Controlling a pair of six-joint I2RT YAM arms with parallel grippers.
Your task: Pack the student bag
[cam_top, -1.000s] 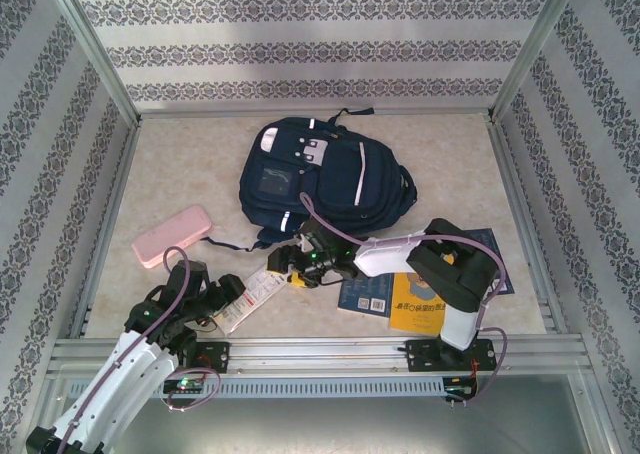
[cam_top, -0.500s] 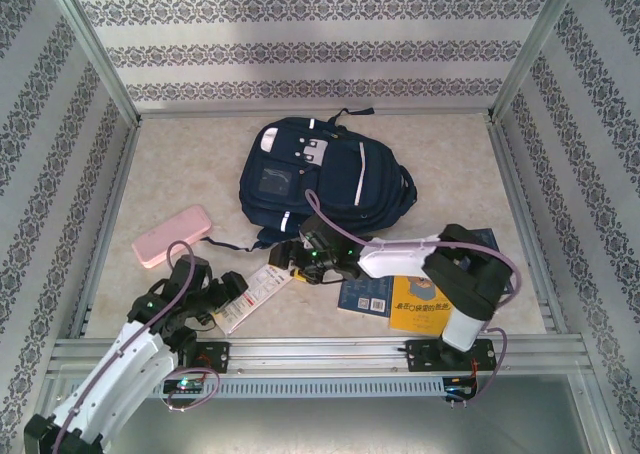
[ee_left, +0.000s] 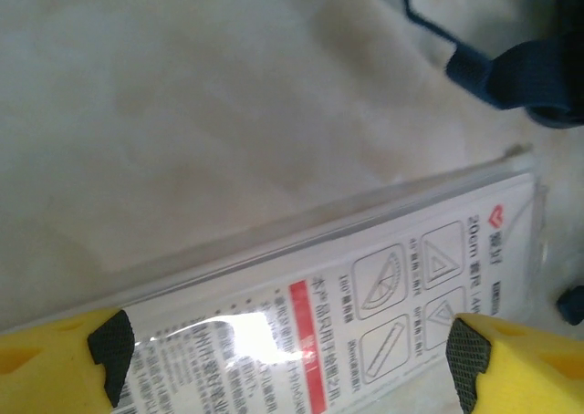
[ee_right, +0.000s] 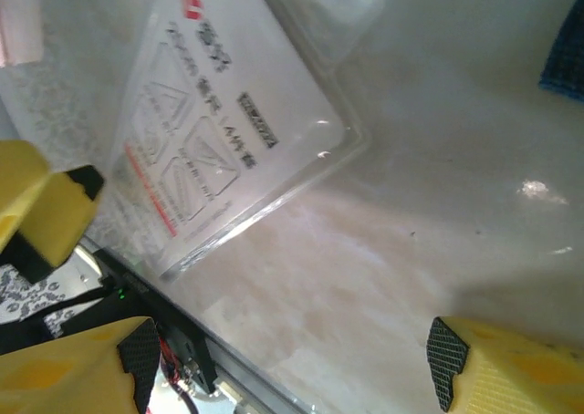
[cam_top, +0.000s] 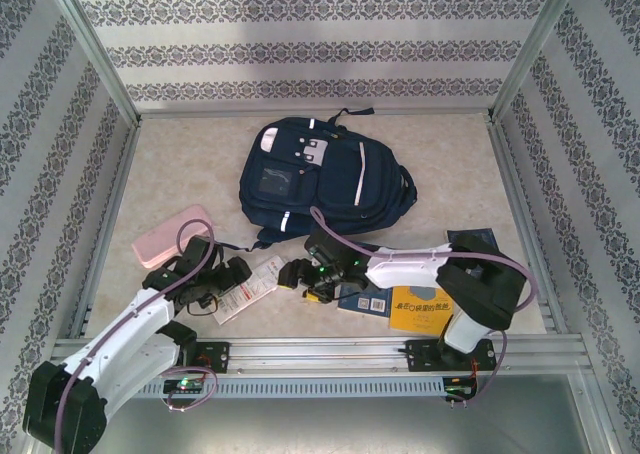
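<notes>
The student bag [cam_top: 320, 179] is a large navy backpack with white stripes, lying flat at mid-table; one of its dark straps [ee_left: 520, 72] crosses the corner of the left wrist view. A clear-plastic ruler set package [cam_top: 250, 284] lies in front of it. My left gripper [cam_top: 230, 276] is open, its jaws either side of the ruler set package [ee_left: 365, 305] and low over it, not closed on it. My right gripper [cam_top: 300, 280] is open over bare table just right of the ruler set package [ee_right: 228, 131], holding nothing. The left gripper's yellow finger [ee_right: 55, 213] shows beside it.
A pink pencil case [cam_top: 172, 236] lies at the left. A blue book [cam_top: 362, 296] and a yellow book [cam_top: 420, 310] lie at the front right, partly under my right arm. The metal rail [cam_top: 320, 352] runs along the near edge.
My left arm has reached forward so its gripper now sits over the ruler set package. My right gripper has slid a little toward the near edge.
</notes>
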